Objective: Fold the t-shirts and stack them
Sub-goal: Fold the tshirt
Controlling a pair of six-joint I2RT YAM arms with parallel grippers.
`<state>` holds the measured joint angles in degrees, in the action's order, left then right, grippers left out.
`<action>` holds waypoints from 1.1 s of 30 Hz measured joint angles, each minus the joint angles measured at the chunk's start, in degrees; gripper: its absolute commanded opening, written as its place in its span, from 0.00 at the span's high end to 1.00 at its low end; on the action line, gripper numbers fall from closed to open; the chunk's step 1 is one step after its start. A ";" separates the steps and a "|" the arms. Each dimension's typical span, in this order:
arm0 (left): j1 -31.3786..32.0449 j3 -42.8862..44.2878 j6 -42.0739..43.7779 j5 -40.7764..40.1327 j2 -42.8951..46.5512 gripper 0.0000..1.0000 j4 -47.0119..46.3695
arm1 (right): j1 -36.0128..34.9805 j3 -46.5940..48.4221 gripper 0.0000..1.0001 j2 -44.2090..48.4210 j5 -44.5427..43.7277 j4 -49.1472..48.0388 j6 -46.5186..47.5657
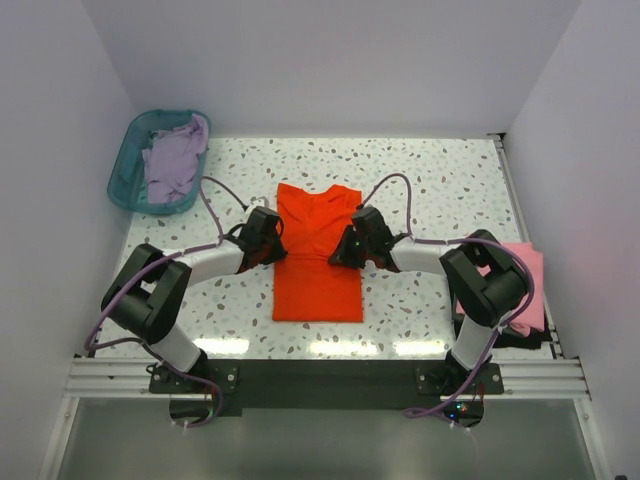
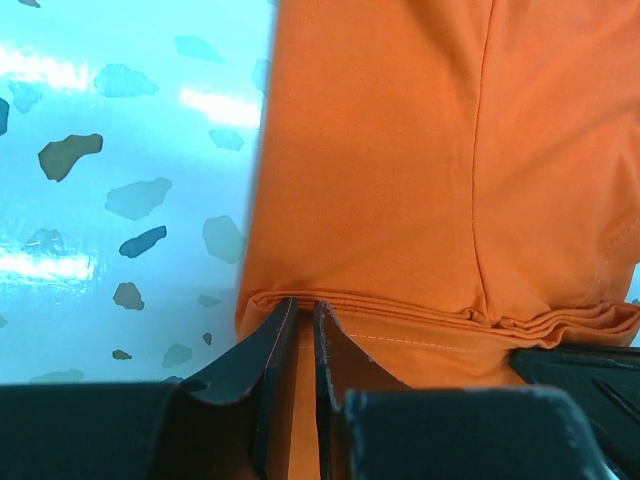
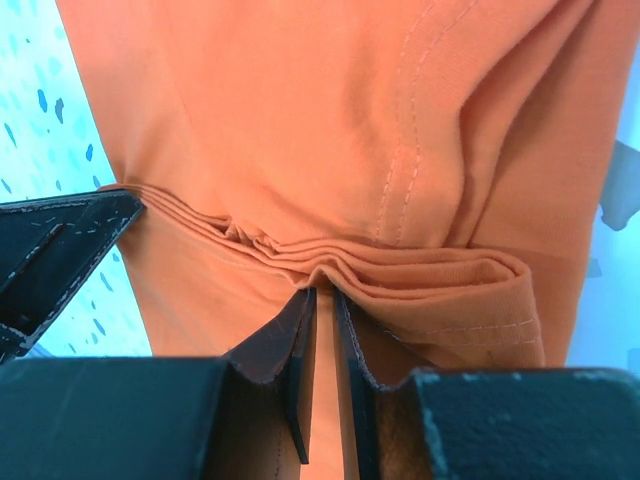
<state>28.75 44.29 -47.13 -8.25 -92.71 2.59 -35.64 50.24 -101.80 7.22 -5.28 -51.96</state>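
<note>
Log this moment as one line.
orange-red t-shirt mid-table; left end effector shut on it; right end effector opening on it; lavender t-shirt in basket

orange-red t-shirt | pink t-shirt | lavender t-shirt | teal basket | speckled white table

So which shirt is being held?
The orange-red shirt, pinched by the left pincer; the right pincer is opening on it. The lavender shirt is in the basket, the pink shirt at the right edge.

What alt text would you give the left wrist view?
The left gripper pinches a folded, layered edge of the orange-red t-shirt, its dark fingers nearly together with cloth between them. Speckled table shows at left.
</note>
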 measured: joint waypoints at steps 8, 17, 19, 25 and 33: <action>-0.22 -0.02 0.22 0.52 -0.15 0.84 -0.31 | 4.76 -1.27 0.82 2.29 2.69 2.71 1.44; -0.35 0.50 0.26 0.68 -0.90 0.84 -0.81 | 11.63 -2.71 0.82 2.86 5.99 3.13 3.15; -0.50 0.61 0.33 0.98 -0.94 0.84 -0.79 | 12.28 -2.73 0.82 2.86 6.45 3.13 3.43; -1.16 1.60 3.37 2.14 -0.37 0.64 0.42 | 12.52 -2.71 0.74 3.80 6.67 4.74 5.03; -2.69 3.32 6.25 2.49 11.65 0.40 5.97 | 12.94 -2.89 0.55 13.22 4.31 14.82 9.66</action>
<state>26.06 47.62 -40.88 -5.76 -81.06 8.56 -22.70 47.35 -88.58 11.53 9.54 -42.30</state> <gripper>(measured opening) 0.586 0.443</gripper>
